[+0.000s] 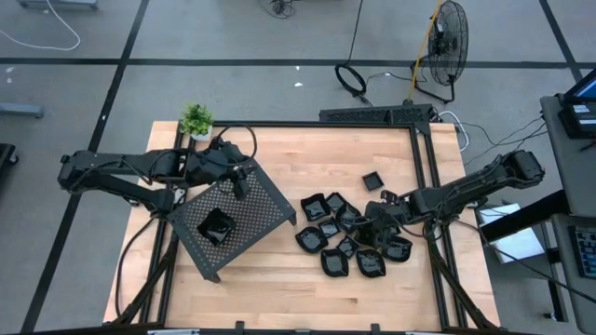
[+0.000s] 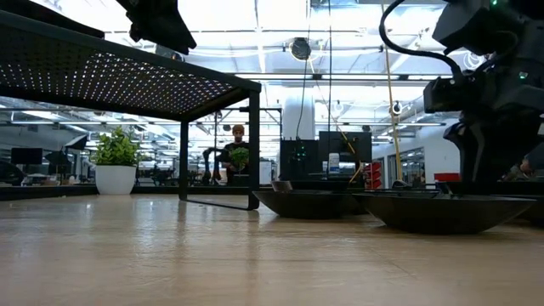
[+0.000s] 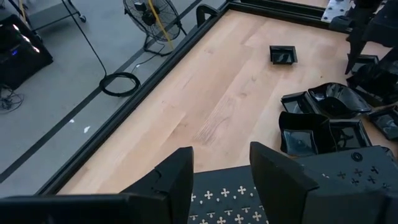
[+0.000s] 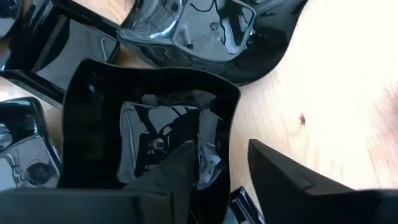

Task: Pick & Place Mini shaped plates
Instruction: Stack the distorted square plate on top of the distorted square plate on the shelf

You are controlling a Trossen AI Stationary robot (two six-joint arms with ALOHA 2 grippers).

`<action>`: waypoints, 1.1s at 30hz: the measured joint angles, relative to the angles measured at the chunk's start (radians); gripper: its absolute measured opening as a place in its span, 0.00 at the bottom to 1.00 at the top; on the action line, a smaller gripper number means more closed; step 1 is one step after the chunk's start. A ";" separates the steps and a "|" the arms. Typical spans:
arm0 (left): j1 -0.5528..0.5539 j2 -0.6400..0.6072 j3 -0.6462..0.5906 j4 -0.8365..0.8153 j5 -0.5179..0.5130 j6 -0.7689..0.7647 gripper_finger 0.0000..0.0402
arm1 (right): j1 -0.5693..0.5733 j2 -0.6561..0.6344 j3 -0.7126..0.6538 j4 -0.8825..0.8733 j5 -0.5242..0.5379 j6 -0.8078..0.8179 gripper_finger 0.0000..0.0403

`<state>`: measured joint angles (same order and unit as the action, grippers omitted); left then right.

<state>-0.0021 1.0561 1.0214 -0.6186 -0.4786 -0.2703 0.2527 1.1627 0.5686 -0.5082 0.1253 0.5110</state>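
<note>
High view: right gripper (image 1: 380,223) down in the cluster of mini shaped plates (image 1: 346,237) on the wooden table (image 1: 317,154), toward the cluster's right side. Right wrist view: fingers straddling the rim of a square glossy plate (image 4: 155,112), one finger (image 4: 171,174) inside the dish over its mirrored floor, the other (image 4: 292,177) outside the wall on bare wood; gap between them not yet closed on the rim, so parted, nothing lifted. More plates packed against that one on its far sides. One small square plate (image 1: 373,180) apart from the pile, nearer the table's back edge.

Left gripper (image 1: 237,177) over the back corner of the perforated tray (image 1: 256,200), fingers (image 3: 177,177) spread and empty. One plate (image 1: 217,226) already lying on the tray. Potted plant (image 1: 196,119) at the table's back left corner.
</note>
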 joint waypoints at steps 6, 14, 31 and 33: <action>0.000 0.000 0.000 -0.002 0.000 0.003 0.40 | 0.000 0.001 0.000 -0.011 -0.031 -0.007 0.18; 0.000 0.000 0.000 -0.002 -0.001 0.006 0.40 | -0.004 0.000 0.000 -0.001 -0.048 -0.065 0.01; 0.000 0.001 0.000 0.008 -0.002 -0.003 0.40 | -0.002 -0.142 0.079 0.165 0.356 -0.321 0.00; 0.000 0.013 0.001 0.049 -0.004 -0.014 0.40 | -0.004 -0.144 0.063 0.328 0.511 -0.417 0.00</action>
<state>-0.0021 1.0691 1.0225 -0.5694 -0.4828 -0.2842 0.2487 1.0183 0.6311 -0.1800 0.6361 0.0938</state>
